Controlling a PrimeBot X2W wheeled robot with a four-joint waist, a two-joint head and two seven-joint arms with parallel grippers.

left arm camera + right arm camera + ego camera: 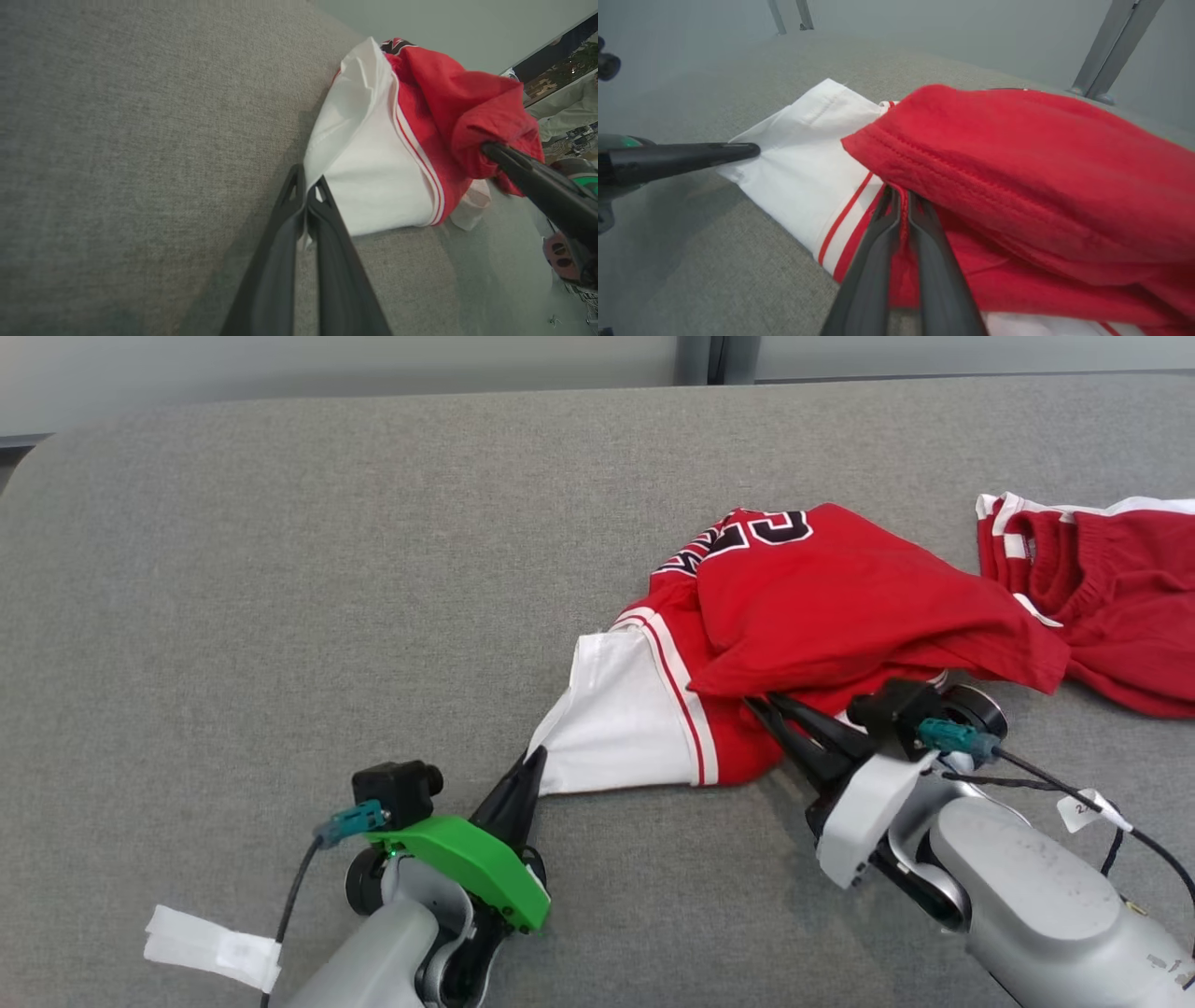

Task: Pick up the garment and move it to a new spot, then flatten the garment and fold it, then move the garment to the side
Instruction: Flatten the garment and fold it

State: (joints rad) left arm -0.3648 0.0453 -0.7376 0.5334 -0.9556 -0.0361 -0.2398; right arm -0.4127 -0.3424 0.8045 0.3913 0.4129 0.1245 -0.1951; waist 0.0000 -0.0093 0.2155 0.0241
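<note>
Garment: soft, light, limp; bunched centre-right of frame.
Left tool: clamped on its white corner.
Right tool: clamped on its red hem.
Hold: edges; should spread flat.

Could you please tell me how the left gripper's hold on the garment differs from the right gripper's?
The left gripper pinches the white corner of the garment; the right gripper pinches a red part. The left gripper's cover is green; the right gripper's is pale grey. Both are shut on the same garment.

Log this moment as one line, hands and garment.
garment: crumpled on table | left hand: shut on its white corner | right hand: shut on its red fold
</note>
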